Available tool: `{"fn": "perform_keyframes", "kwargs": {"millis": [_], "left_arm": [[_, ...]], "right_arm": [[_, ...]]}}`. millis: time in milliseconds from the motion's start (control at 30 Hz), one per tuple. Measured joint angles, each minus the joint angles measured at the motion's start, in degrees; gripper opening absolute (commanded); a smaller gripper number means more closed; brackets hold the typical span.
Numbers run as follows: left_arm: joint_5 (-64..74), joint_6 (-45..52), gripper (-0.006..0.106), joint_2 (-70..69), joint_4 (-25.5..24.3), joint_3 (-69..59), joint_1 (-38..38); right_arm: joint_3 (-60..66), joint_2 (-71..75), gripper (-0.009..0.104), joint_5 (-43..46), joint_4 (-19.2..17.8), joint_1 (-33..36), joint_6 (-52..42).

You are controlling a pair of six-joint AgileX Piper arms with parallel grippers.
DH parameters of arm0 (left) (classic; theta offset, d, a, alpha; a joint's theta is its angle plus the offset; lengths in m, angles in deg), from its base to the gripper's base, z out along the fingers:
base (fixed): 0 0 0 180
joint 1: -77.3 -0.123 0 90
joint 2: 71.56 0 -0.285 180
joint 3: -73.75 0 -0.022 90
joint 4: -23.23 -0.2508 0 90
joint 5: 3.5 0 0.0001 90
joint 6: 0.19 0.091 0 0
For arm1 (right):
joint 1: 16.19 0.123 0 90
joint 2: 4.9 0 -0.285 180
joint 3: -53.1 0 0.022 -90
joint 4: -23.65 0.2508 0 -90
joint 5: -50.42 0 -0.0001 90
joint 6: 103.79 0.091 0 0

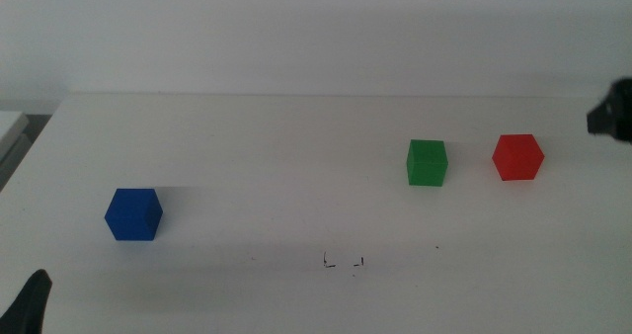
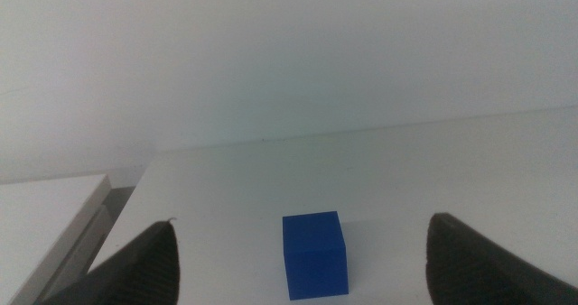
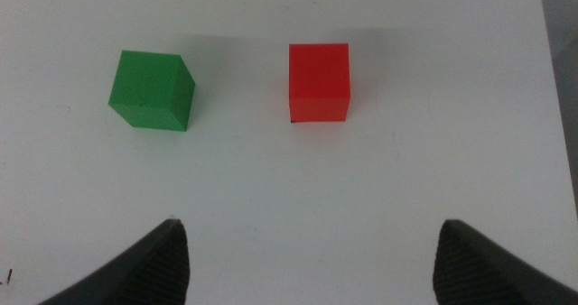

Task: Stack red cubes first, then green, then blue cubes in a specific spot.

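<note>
white table (image 1: 296, 166); right hand (image 1: 612, 112) cut off; left hand (image 1: 30, 299) cropped

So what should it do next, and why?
Probably the right gripper, jaws open, should reach for the red cube: it goes first, sits nearest that arm, and the marked spot is bare. The left gripper waits near the blue cube.

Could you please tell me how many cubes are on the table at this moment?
3. The blue cube sits alone at the table's left, the green cube right of centre, and the red cube just right of it, apart. None stacked; nothing appears hidden.
</note>
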Motion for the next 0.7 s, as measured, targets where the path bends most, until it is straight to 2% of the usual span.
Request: {"fn": "perform_keyframes", "kwargs": {"millis": [300,700], "left_arm": [[0.0,0.0,0.094,0.0,0.0,0.0,0.0],[0.0,0.0,0.094,0.0,0.0,0.0,0.0]], "right_arm": [[-18.61,-17.15,0.088,-10.54,-0.02,0.0,-0.34],[-37.34,-37.76,0.088,-20.19,-2.11,0.23,-0.69]]}}
